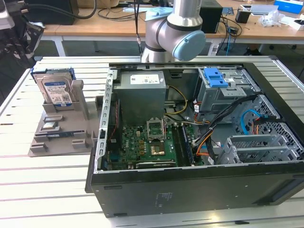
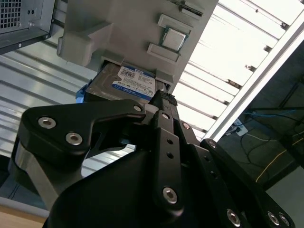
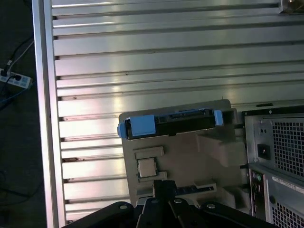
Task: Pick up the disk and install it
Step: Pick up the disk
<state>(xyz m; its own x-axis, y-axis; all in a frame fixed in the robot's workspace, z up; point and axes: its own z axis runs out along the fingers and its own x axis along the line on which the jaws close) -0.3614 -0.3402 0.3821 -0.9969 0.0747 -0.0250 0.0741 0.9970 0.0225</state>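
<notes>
Exterior view elevated, wrist views share disk (image 2: 128, 83) (image 3: 180, 121)

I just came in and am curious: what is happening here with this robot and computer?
A robot arm is at work beside an open computer case. The disk stands upright in a grey holder next to the case, on the exterior view's left, not yet picked up. In both wrist views the gripper points toward that holder.

Open air lies between your pincer (image 2: 164, 97) and the disk (image 2: 135, 80) ahead of its tips. The grey holder (image 2: 118, 28) walls in the disk's lower part, leaving its top edge free. The computer case (image 3: 280, 156) rises just beside the holder. On the holder's other side, the slatted table (image 3: 142, 57) is open.
</notes>
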